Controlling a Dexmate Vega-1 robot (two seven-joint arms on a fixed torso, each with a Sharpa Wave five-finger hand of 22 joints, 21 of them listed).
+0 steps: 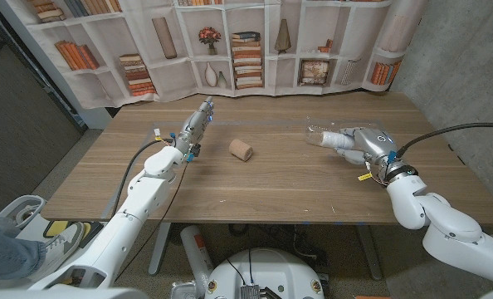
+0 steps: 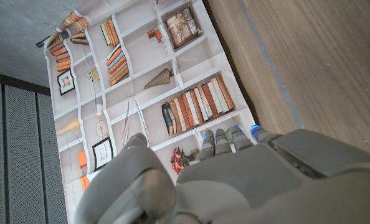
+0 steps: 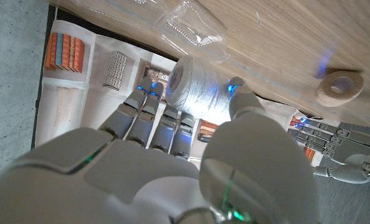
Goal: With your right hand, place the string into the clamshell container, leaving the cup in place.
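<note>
My right hand (image 1: 364, 144) grips a white spool of string (image 1: 336, 139) at the table's right back. The right wrist view shows the spool (image 3: 194, 87) pinched between the thumb and the fingers (image 3: 149, 109), just off the clear clamshell container (image 3: 188, 25). In the head view the clamshell (image 1: 316, 130) is a faint clear shape just beyond the spool. The brown cup (image 1: 241, 149) lies on its side at the table's middle, well left of my right hand; its open end shows (image 3: 339, 88). My left hand (image 1: 193, 131) stretches over the left back of the table, fingers straight, holding nothing.
The wooden table (image 1: 271, 187) has bare wood across its front half. A bookshelf-print curtain (image 1: 230, 41) hangs behind the far edge. My left hand (image 3: 341, 155) also appears past the cup in the right wrist view.
</note>
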